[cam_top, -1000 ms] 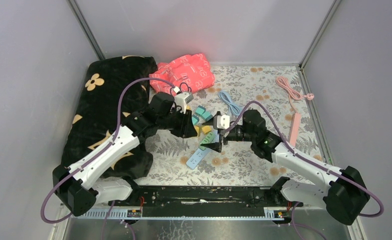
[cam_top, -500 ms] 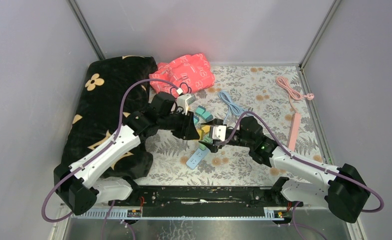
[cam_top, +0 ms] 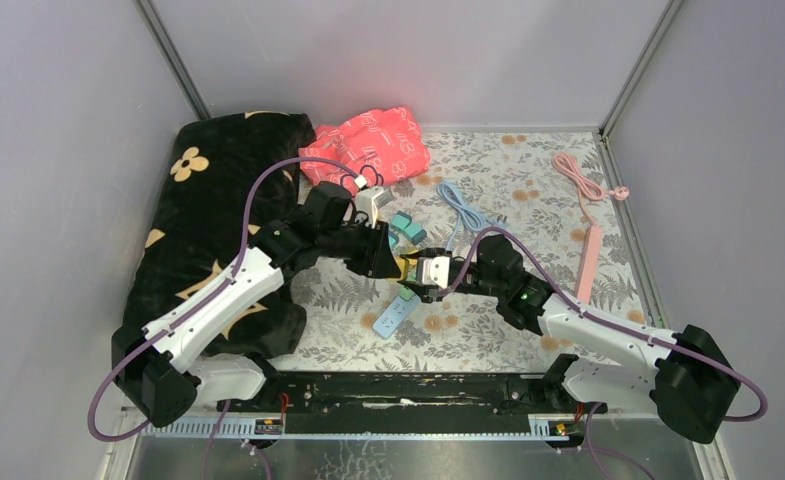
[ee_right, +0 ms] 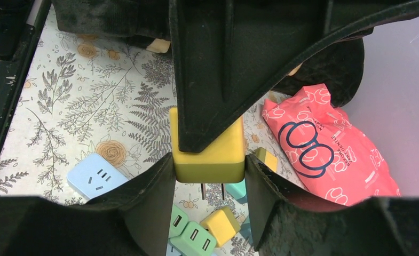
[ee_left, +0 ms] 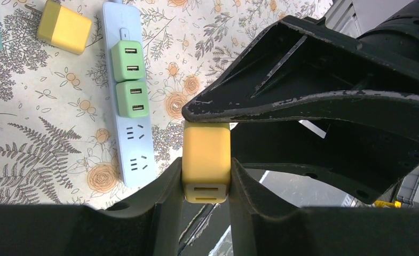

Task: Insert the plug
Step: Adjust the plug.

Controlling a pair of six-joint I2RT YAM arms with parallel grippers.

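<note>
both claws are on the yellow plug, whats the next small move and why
Probably open the left claw and let go. It pinches the yellow plug, while the right claw flanks both its sides, seemingly touching, with the prongs pointing down and free. The blue power strip below shows open sockets.

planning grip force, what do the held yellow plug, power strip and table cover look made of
yellow plug: smooth hard plastic, judging by crisp edges and soft sheen; metal prongs.
power strip: pale blue plastic, moulded sockets, matte.
table cover: probably printed cloth or vinyl; flat floral print, weave unclear.
</note>
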